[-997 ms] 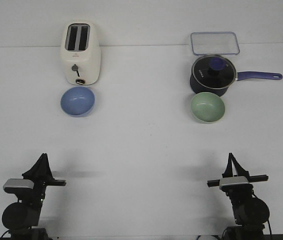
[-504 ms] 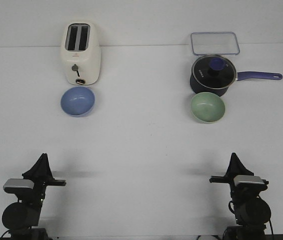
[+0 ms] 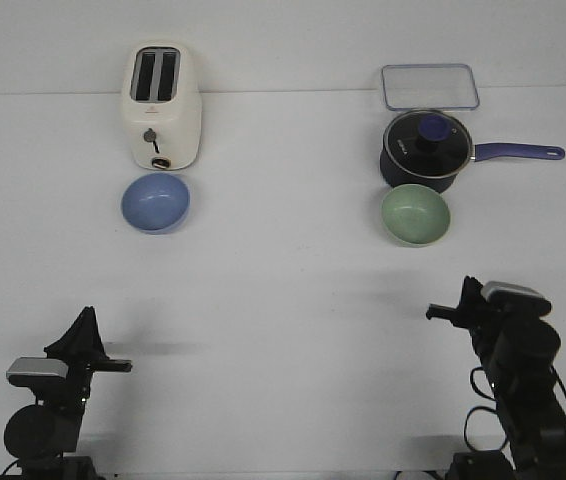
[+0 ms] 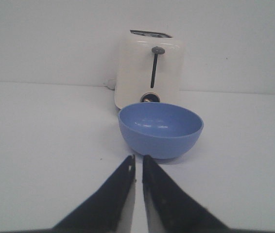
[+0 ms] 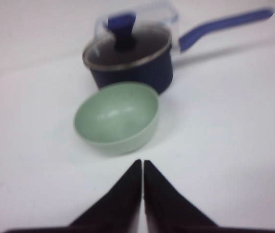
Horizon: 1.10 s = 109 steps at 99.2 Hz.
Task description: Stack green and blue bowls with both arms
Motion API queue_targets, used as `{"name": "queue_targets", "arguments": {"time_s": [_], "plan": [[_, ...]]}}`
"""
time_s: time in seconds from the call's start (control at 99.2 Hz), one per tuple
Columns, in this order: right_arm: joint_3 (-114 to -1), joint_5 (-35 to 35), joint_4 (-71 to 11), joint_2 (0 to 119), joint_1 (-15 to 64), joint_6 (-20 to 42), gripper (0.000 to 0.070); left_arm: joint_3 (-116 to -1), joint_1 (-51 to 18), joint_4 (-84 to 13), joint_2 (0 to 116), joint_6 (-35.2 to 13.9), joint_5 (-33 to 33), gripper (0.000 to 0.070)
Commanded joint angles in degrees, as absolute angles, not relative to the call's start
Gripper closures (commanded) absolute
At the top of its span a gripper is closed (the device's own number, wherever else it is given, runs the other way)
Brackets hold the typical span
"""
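The blue bowl point(image 3: 155, 202) sits upright on the table just in front of the toaster; it also shows in the left wrist view point(image 4: 160, 129). The green bowl point(image 3: 415, 216) sits upright in front of the saucepan; it also shows in the right wrist view point(image 5: 116, 117). My left gripper point(image 3: 87, 318) is shut and empty, raised at the near left, well short of the blue bowl; its tips point(image 4: 138, 157) point at it. My right gripper point(image 3: 469, 290) is shut and empty, raised at the near right, short of the green bowl; its tips point(image 5: 142, 162) point at it.
A cream toaster point(image 3: 163, 106) stands behind the blue bowl. A dark blue lidded saucepan point(image 3: 426, 150) with its long handle point(image 3: 518, 152) pointing right stands behind the green bowl. A clear plastic lid or tray point(image 3: 430, 86) lies at the far right.
My right arm has risen from its low pose and moved forward and a little right, towards the green bowl. The left arm and both bowls have not moved.
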State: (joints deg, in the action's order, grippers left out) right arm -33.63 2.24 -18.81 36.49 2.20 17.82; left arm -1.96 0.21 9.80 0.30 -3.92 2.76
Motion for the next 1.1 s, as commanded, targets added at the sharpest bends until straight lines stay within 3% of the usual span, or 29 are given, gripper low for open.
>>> {"name": "queue_targets", "arguments": {"time_s": [0.0,0.071,0.121,0.332,0.705,0.816,0.947,1.088], "plan": [[-37.9,1.5,-19.3,44.2,2.1,18.0,0.0402,-0.8,0.2,10.4,0.2,-3.9,2.8,0.0685],[-42.2,1.4,-20.2,51.5,1.8,17.2,0.0248,-0.8,0.2,10.4,0.2,-3.9,2.8,0.0685],[-45.0,1.3,-20.3,56.3,1.4,15.9,0.0203,-0.8,0.2,10.4,0.2,-3.9,2.8,0.0685],[-56.9,0.8,-20.3,74.6,-1.0,11.9,0.0202,-0.8,0.2,10.4,0.2,-3.9,2.8,0.0685],[-70.6,-3.6,-22.6,96.2,-5.3,11.7,0.0213,-0.8,0.2,10.4,0.2,-3.9,2.8,0.0685],[-71.4,-5.2,-22.6,99.5,-5.8,11.7,0.0355,-0.8,0.2,10.4,0.2,-3.9,2.8,0.0685],[-71.4,-6.2,-23.0,100.7,-6.0,11.7,0.07,-0.8,0.2,10.4,0.2,-3.9,2.8,0.0685],[-72.6,-7.3,-24.1,99.7,-6.1,10.9,0.07,-0.8,0.2,10.4,0.2,-3.9,2.8,0.0685]]}}
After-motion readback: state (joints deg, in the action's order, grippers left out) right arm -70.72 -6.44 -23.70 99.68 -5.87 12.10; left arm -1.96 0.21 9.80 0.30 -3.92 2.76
